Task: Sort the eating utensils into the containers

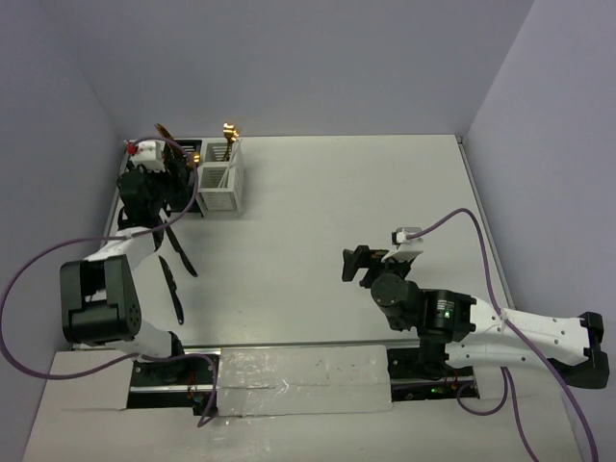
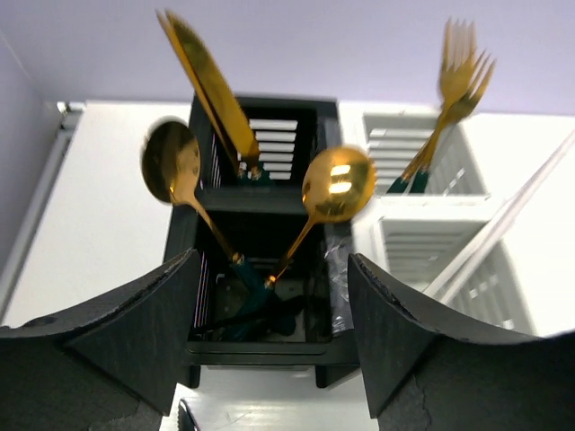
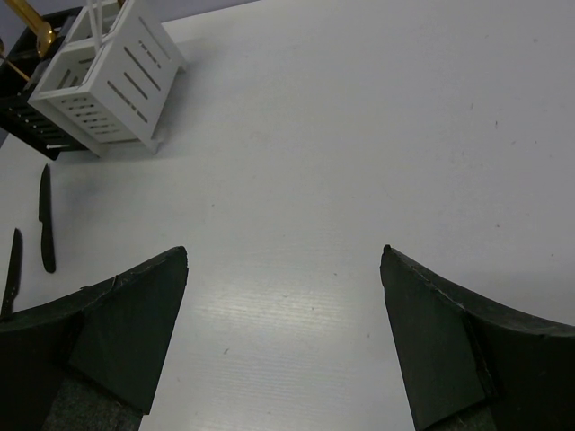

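**A:** Why is the left arm up in the far-left corner of the white worktop [image 1: 366, 192]?

**B:** That is where the black slatted caddy [image 2: 269, 202] stands, joined to the white slatted caddy [image 2: 431, 238]. The left fingers [image 2: 144, 332] hang over the black one, spread wide with nothing between them. The pose would suit a drop into it.

**A:** And what stands inside?

**B:** Everything sits handle down and head up, leaning on the slats. Two gold spoons [image 2: 337, 184] and two gold knives [image 2: 211, 81] are in the black caddy. Gold forks [image 2: 458, 81] and thin white sticks [image 2: 503, 224] are in the white.

**A:** Is anything unsorted?

**B:** Two all-black knives [image 3: 45, 220] lie flat near the left edge, apart from the caddies.

**A:** And the right arm?

**B:** The right fingers [image 3: 117, 323] are also wide apart and empty. They hover over the worktop toward its right edge, well apart from every utensil. That probably keeps them out of the left arm's way.
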You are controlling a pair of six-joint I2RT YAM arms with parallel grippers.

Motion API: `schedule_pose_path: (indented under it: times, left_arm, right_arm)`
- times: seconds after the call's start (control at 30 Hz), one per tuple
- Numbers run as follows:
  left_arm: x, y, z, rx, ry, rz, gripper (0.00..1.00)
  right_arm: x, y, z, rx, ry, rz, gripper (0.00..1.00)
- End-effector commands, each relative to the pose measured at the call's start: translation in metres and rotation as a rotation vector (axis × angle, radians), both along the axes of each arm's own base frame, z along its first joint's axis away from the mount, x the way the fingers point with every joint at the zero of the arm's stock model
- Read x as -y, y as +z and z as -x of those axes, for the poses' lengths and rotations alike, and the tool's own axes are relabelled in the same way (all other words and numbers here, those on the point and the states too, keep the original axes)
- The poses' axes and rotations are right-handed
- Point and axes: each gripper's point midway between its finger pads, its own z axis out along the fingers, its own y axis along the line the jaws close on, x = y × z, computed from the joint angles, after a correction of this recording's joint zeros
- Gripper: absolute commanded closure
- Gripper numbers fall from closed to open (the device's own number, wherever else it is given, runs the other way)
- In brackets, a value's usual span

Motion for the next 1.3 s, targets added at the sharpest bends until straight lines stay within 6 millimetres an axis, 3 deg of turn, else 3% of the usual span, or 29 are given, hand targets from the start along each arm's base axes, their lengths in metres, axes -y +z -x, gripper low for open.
schedule_pose_path:
  times: [0.0,0.07,0.1,0.17,0.2,0.23,0.27,0.3,0.33,0.37,0.43,0.5,0.6,0.7,0.9,1.03,1.27]
  left_arm:
    - [0.005,0.063,0.007,0.127,-0.025,0.006,0.24]
    - [0.007,0.073,0.013,0.115,-0.028,0.021,0.24]
    - [0.008,0.089,0.021,0.134,-0.026,0.019,0.24]
    - [0.008,0.089,0.034,0.047,-0.027,-0.003,0.23]
    - [0.007,0.112,0.043,0.056,-0.024,-0.027,0.21]
    - [0.005,0.086,0.058,-0.09,-0.035,-0.081,0.21]
    - [0.005,0.077,0.069,-0.163,-0.046,-0.099,0.21]
    - [0.007,0.087,0.079,-0.191,-0.084,-0.164,0.21]
    - [0.009,0.078,0.092,-0.266,-0.116,-0.187,0.2]
    - [0.011,0.048,0.12,-0.433,-0.144,-0.184,0.2]
    - [0.012,0.027,0.146,-0.566,-0.207,-0.237,0.2]
    - [0.01,-0.009,0.185,-0.757,-0.238,-0.25,0.2]
    - [0.001,-0.044,0.22,-0.937,-0.236,-0.27,0.2]
    - [0.002,-0.068,0.244,-1.089,-0.261,-0.249,0.2]
    - [0.002,-0.117,0.268,-1.339,-0.25,-0.187,0.23]
    - [0.005,-0.146,0.27,-1.414,-0.224,-0.223,0.26]
    - [-0.005,-0.159,0.268,-1.418,-0.166,-0.269,0.35]
  right_arm:
    - [-0.002,0.021,-0.003,0.03,-0.017,-0.065,0.06]
    - [-0.002,0.021,-0.003,0.03,-0.017,-0.062,0.06]
    - [-0.003,0.02,-0.002,0.029,-0.014,-0.059,0.06]
    - [-0.003,0.021,-0.002,0.026,-0.011,-0.064,0.06]
    - [-0.003,0.021,-0.002,0.023,-0.007,-0.065,0.06]
    - [-0.003,0.019,-0.001,0.017,-0.007,-0.07,0.06]
    - [-0.003,0.018,0.0,0.01,0.001,-0.071,0.06]
    - [-0.004,0.017,0.0,0.008,0.003,-0.08,0.06]
    - [-0.005,0.017,0.001,0.008,0.008,-0.09,0.06]
    - [-0.008,0.013,0.002,0.003,0.027,-0.089,0.06]
    - [-0.014,0.016,0.003,0.017,0.061,-0.103,0.06]
    - [-0.019,0.013,0.005,0.015,0.093,-0.099,0.06]
    - [-0.023,0.009,0.005,0.023,0.114,-0.089,0.06]
    - [-0.027,0.001,0.006,0.02,0.141,-0.078,0.05]
    - [-0.031,-0.015,0.009,0.026,0.176,-0.084,0.04]
    - [-0.029,-0.021,0.008,0.03,0.182,-0.045,0.04]
    - [-0.019,-0.025,0.009,0.037,0.17,-0.038,0.03]
